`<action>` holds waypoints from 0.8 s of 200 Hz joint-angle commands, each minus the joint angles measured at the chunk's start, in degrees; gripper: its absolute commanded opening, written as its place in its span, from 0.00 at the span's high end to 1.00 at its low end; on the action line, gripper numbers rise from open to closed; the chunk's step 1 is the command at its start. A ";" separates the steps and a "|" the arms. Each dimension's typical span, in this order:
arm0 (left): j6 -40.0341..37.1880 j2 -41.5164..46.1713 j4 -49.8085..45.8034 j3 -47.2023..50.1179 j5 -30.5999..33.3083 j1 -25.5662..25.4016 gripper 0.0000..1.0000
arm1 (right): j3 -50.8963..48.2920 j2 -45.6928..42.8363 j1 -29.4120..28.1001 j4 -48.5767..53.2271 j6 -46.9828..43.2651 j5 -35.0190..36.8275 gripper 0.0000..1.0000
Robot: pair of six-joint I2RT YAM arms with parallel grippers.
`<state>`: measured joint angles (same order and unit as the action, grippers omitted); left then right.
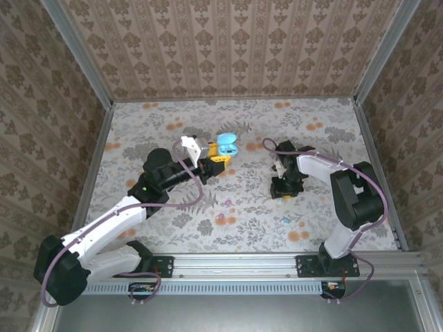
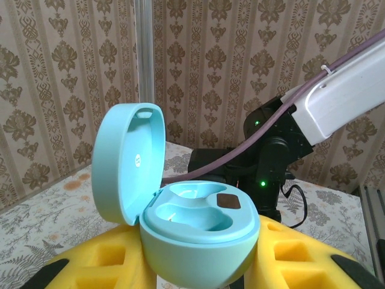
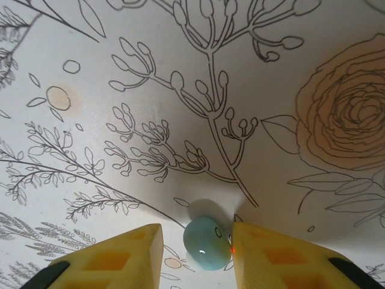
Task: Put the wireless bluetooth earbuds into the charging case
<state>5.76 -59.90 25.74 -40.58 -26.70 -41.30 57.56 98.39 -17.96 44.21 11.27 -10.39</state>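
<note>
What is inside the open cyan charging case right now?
The charging case shows two moulded wells with no earbud in them, and a small dark square patch beside them. The lowest parts of the wells are hidden behind the front rim.

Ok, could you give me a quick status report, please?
Left gripper shut on open charging case. Right gripper open around cyan earbud on cloth. Nothing blocking.

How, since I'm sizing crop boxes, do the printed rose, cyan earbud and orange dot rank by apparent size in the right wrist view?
1. printed rose, largest, though cropped by the frame
2. cyan earbud
3. orange dot, smallest
</note>
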 commanded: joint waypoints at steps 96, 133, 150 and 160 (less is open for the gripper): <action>-1.10 0.22 0.55 -2.05 0.33 -0.55 0.70 | 1.68 1.76 -0.72 0.20 5.29 4.94 0.71; -1.10 0.14 0.50 -2.22 0.53 -0.62 0.70 | 2.06 1.20 -0.94 1.36 6.75 5.73 0.76; -0.94 -0.02 0.46 -2.35 0.42 -0.61 0.70 | 2.79 -0.32 -1.34 3.43 10.19 7.19 0.77; -1.08 -0.12 0.45 -2.39 0.46 -0.63 0.70 | 3.71 -1.39 -2.16 5.29 12.60 9.55 0.80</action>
<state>5.54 -59.92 25.67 -40.80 -26.68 -41.60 58.52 99.15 -18.92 45.01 18.06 -5.69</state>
